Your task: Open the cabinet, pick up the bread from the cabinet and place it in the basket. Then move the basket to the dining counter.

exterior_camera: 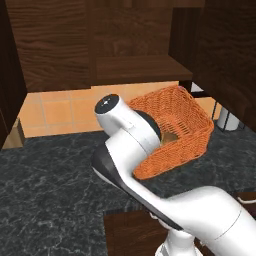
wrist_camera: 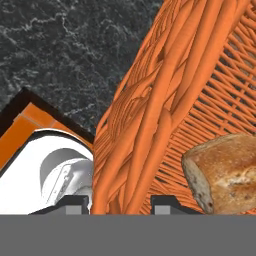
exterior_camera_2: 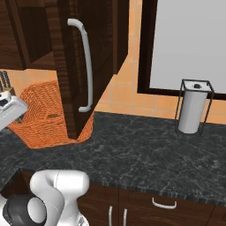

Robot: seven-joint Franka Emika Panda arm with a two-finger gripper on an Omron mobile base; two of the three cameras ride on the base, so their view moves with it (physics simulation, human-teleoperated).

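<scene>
The orange woven basket point(exterior_camera: 186, 112) is over the black marbled counter below the cabinet and looks tilted toward me. A tan-brown bread point(wrist_camera: 224, 170) lies inside it, seen as a small brown lump point(exterior_camera: 170, 137) behind my wrist. My gripper point(wrist_camera: 121, 202) is shut on the basket's thick woven rim point(wrist_camera: 150, 115), one fingertip on each side of it. The dark wood cabinet point(exterior_camera: 135, 67) is open, and its door point(exterior_camera_2: 66, 66) with the long silver handle point(exterior_camera_2: 86, 66) swings out in front of the basket point(exterior_camera_2: 42, 117). The dining counter is out of view.
The black marbled countertop point(exterior_camera_2: 145, 150) runs to the right, where a wire paper towel holder point(exterior_camera_2: 193, 110) stands. Orange tiled wall point(exterior_camera: 60, 110) sits behind. The open door hangs close over the basket's right side. Low drawer fronts point(exterior_camera_2: 164, 204) lie below the counter edge.
</scene>
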